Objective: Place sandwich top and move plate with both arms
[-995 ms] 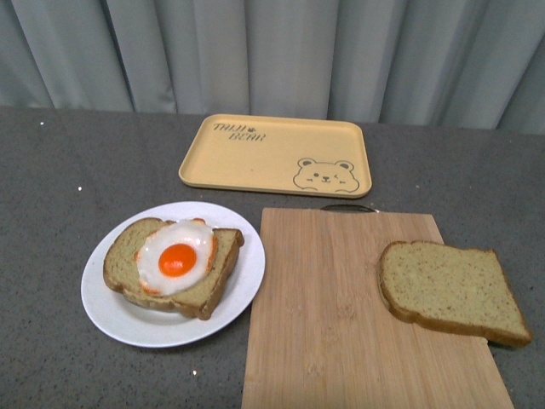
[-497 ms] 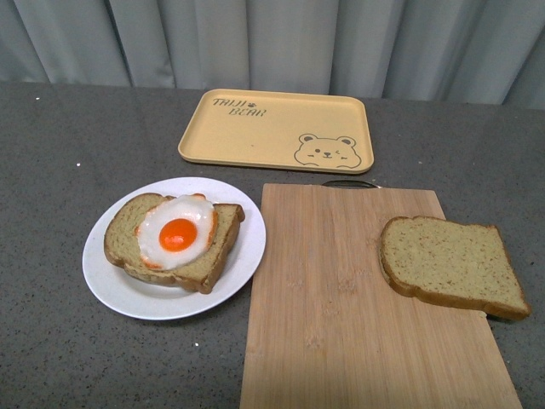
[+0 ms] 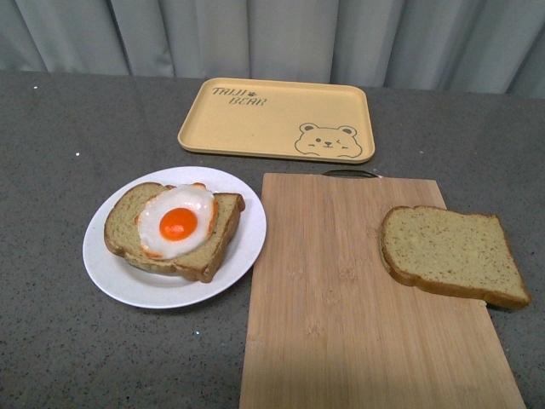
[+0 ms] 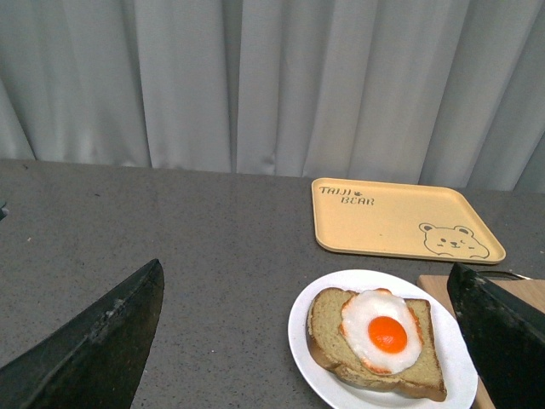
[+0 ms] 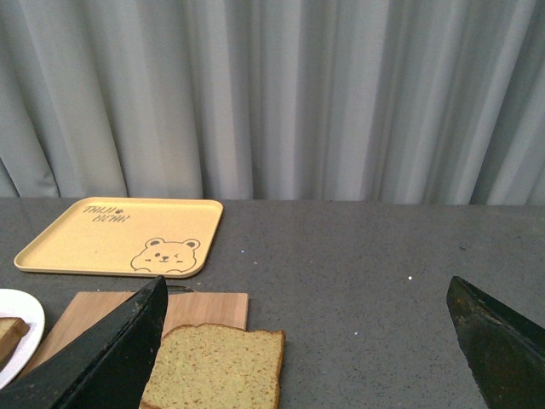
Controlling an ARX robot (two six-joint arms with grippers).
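left hand (image 4: 305,268) wide open, empty | right hand (image 5: 306,279) wide open, empty | sandwich top (image 3: 450,254) flat on board (image 3: 341,298), overhanging its right edge above bench (image 3: 51,128) | plate (image 3: 111,274) just left of board, carrying egg-topped slice (image 3: 124,234)

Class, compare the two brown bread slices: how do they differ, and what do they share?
The plain brown speckled bread slice lies bare; the other brown bread slice carries a white-and-orange fried egg. The plain slice rests on the wooden cutting board, overhanging its right edge; the egg slice sits on the round white plate. Both lie flat, with darker crusts.
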